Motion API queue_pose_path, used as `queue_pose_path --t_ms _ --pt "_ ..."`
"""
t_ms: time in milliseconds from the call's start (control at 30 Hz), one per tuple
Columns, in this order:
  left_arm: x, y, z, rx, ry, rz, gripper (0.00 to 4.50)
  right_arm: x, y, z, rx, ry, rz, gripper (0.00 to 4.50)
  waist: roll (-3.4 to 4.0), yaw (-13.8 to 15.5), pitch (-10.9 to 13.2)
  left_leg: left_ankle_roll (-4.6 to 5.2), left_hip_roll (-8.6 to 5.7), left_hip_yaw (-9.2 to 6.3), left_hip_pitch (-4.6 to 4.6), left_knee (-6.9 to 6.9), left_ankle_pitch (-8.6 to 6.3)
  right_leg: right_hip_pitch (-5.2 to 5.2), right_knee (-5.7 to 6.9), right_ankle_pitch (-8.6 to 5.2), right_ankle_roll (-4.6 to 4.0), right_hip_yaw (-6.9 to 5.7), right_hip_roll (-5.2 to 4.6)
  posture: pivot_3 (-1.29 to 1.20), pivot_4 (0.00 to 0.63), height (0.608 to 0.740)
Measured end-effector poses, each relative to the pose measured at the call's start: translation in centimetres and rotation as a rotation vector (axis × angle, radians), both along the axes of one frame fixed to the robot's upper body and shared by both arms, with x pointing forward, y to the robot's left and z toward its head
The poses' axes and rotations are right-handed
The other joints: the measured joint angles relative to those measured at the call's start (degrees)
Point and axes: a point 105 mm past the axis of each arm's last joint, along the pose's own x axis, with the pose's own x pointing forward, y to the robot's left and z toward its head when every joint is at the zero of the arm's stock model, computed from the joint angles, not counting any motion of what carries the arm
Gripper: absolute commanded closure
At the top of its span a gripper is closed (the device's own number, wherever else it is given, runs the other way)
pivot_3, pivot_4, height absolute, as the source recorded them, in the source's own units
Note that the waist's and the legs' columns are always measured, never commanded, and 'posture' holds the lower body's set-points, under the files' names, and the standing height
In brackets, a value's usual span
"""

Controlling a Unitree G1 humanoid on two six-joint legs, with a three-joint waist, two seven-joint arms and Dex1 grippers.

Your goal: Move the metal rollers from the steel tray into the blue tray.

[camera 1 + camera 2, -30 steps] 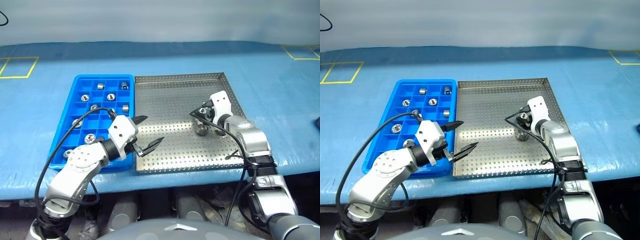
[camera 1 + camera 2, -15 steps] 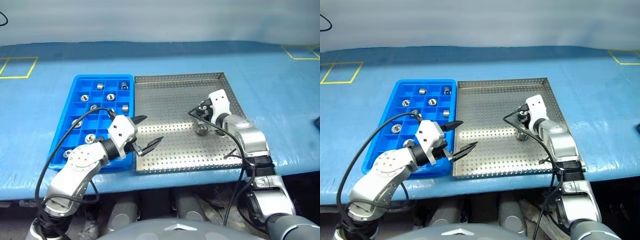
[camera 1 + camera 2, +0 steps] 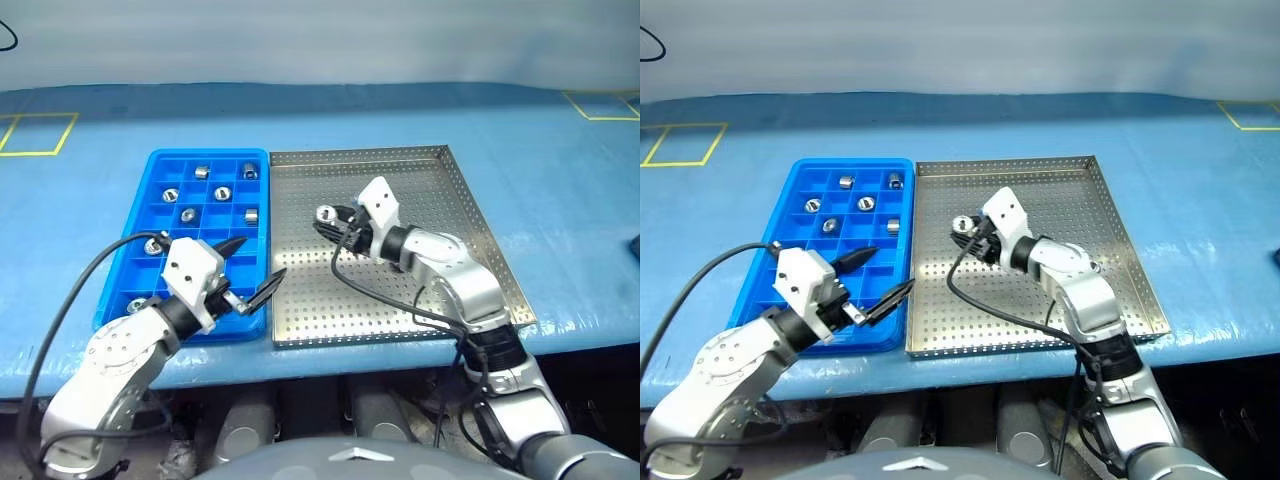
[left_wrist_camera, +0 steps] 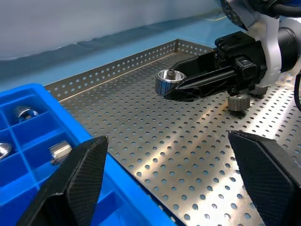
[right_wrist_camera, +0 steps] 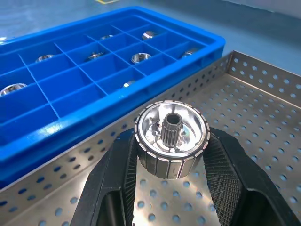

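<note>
Left eye view: the blue tray lay at centre left on the blue tabletop, with the steel tray touching its right edge. Some seven metal rollers sat in separate compartments, mostly in the upper rows. The right gripper was pinching one roller above the upper-middle steel floor, near the blue tray. The left gripper hung spread and empty over the blue tray's lower right corner. Judged from this, the task was well advanced, with the carried roller not yet delivered.

Right eye view: the same layout; no loose roller could be made out on the steel floor, part of which lay behind the right arm.

Left wrist view: this added a second roller standing on the perforated floor just under the right gripper, so at least one more pick appeared to remain. The left gripper's own two fingers stood wide apart at the bottom corners.

Right wrist view: the held roller, ribbed around its side with a small splined hub, was clamped between both pads. Behind it the blue tray showed several vacant compartments along its near rows.
</note>
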Motion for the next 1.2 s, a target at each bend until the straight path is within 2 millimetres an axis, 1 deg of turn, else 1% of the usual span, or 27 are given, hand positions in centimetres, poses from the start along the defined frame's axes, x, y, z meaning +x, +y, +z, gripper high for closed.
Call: queue_pose_path --t_ms 33,167,267,367,433,533,600,800,900,1000,1133,1167,1200 --pt "-0.5 0.5 0.0 0.018 0.007 0.021 0.0 0.3 0.9 0.3 0.015 -0.012 0.016 2.78 -0.01 0.12 0.01 -0.03 0.01 -0.03 0.0 -0.02 0.01 -0.01 0.01 -0.01 -0.01 -0.02 0.0 0.09 0.15 0.74" --pt "-1.7 1.0 0.3 0.032 0.013 0.057 0.0 1.2 3.6 1.4 0.04 -0.063 0.076 2.78 0.02 1.44 0.03 -0.1 -0.02 -0.12 0.0 -0.13 0.05 -0.01 -0.01 -0.04 -0.08 -0.12 -0.02 0.13 0.15 0.74" --pt "-2.2 1.4 0.1 0.038 0.029 0.093 0.0 1.1 5.6 1.7 0.062 -0.061 0.147 2.78 0.02 2.18 0.03 -0.17 -0.04 -0.18 0.0 -0.25 0.09 -0.02 -0.03 -0.07 -0.13 -0.16 -0.03 0.16 0.15 0.74" --pt "-2.7 1.9 -0.7 0.04 0.066 0.133 0.0 0.3 7.5 1.2 0.051 -0.023 0.258 2.78 0.03 2.77 0.03 -0.41 -0.03 -0.22 0.02 -0.35 0.23 -0.05 -0.03 -0.13 -0.23 -0.21 -0.02 0.18 0.15 0.74" --pt "-3.0 2.2 -1.0 0.04 0.077 0.158 0.0 -0.4 8.7 0.3 0.028 0.012 0.331 2.78 0.03 3.0 0.04 -0.42 -0.02 -0.29 0.02 -0.4 0.23 -0.05 -0.02 -0.16 -0.29 -0.28 0.0 0.19 0.15 0.74" --pt "-3.2 2.8 -1.1 0.047 0.074 0.193 0.0 -1.1 10.1 -0.6 -0.007 0.04 0.41 2.78 0.06 3.27 0.05 -0.43 -0.01 -0.45 0.02 -0.44 0.24 -0.06 0.01 -0.2 -0.35 -0.38 0.03 0.2 0.15 0.74" --pt "-3.3 3.3 -1.0 0.053 0.065 0.221 0.0 -1.2 10.8 -1.0 -0.022 0.05 0.442 2.78 0.07 3.52 0.06 -0.51 -0.02 -0.59 0.02 -0.45 0.28 -0.04 0.04 -0.22 -0.38 -0.48 0.04 0.21 0.15 0.74" --pt "-3.4 4.3 -0.8 0.069 0.049 0.279 0.0 -0.6 12.4 -1.3 -0.029 0.048 0.463 2.78 0.1 3.93 0.08 -0.68 -0.03 -0.86 0.02 -0.52 0.37 -0.01 0.05 -0.27 -0.47 -0.69 0.09 0.24 0.15 0.74" --pt "-3.4 4.7 -0.6 0.075 0.038 0.304 0.0 -0.1 13.0 -1.3 -0.021 0.046 0.459 2.78 0.11 4.11 0.08 -0.94 -0.03 -0.96 0.02 -0.6 0.51 -0.01 0.06 -0.31 -0.55 -0.77 0.11 0.25 0.15 0.74" --pt "-3.3 4.8 -0.4 0.07 0.025 0.316 0.0 0.6 13.3 -1.3 -0.007 0.044 0.428 2.78 0.11 4.23 0.09 -1.08 -0.03 -1.06 0.02 -0.7 0.59 0.0 0.05 -0.36 -0.62 -0.84 0.12 0.25 0.15 0.74" --pt "-3.1 4.4 -0.4 0.053 0.022 0.313 0.0 1.6 12.7 -2.5 -0.02 0.081 0.378 2.78 0.11 4.47 0.09 -1.18 -0.03 -1.19 0.01 -0.79 0.65 0.02 0.05 -0.4 -0.69 -0.93 0.14 0.26 0.15 0.74" --pt "-3.1 4.3 -0.5 0.05 0.023 0.311 0.0 1.6 12.7 -2.4 -0.016 0.083 0.381 2.78 0.12 4.45 0.09 -1.2 -0.03 -1.2 0.01 -0.82 0.67 0.02 0.05 -0.4 -0.69 -0.93 0.14 0.26 0.15 0.74" --pt "-3.0 4.2 -0.4 0.047 0.019 0.31 0.0 1.7 12.6 -2.4 -0.011 0.096 0.383 2.44 0.12 4.45 0.09 -1.22 -0.03 -1.22 0.02 -0.86 0.68 0.02 0.05 -0.4 -0.7 -0.94 0.15 0.26 0.15 0.74"
